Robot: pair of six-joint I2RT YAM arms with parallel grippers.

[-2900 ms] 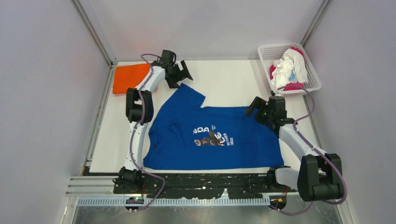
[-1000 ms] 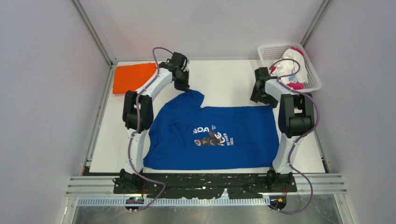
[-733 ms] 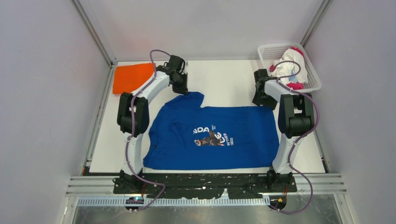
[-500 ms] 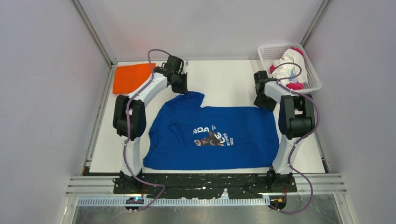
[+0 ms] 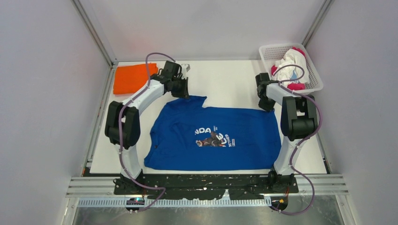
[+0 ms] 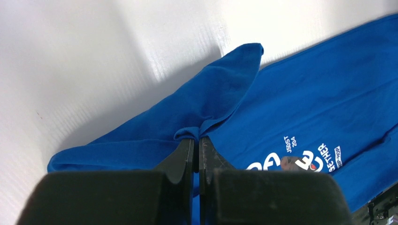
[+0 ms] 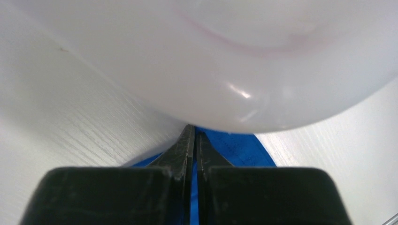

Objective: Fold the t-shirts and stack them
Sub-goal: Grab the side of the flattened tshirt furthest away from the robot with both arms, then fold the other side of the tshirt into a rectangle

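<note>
Two far corners are pinched: the left gripper (image 6: pixel 196 138) is clamped on a bunched fold of the blue shirt (image 5: pixel 234 126) at its sleeve, and the right gripper (image 7: pixel 194 130) is closed on its hem corner. The shirt is spread on the table (image 5: pixel 225 79). Light, limp cloth is expected to sag, so corners are best gripped.

This is a robotics lab test cell. A bare white worktop (image 5: pixel 225 79) sits boxed in by plain pale panels (image 5: pixel 47 93) held in metal corner posts (image 5: pixel 94 33). Two white-and-black robot arms, left (image 5: pixel 145 93) and right (image 5: pixel 297 117), trailing exposed purple cables (image 5: pixel 157 54), are bolted to a black perforated plate (image 5: pixel 206 183) on an aluminium rail (image 5: pixel 89 186) at the near edge. The only household things are a blue t-shirt (image 5: pixel 244 136), a folded orange cloth and a white plastic basket (image 5: pixel 277 47) of clothes.
</note>
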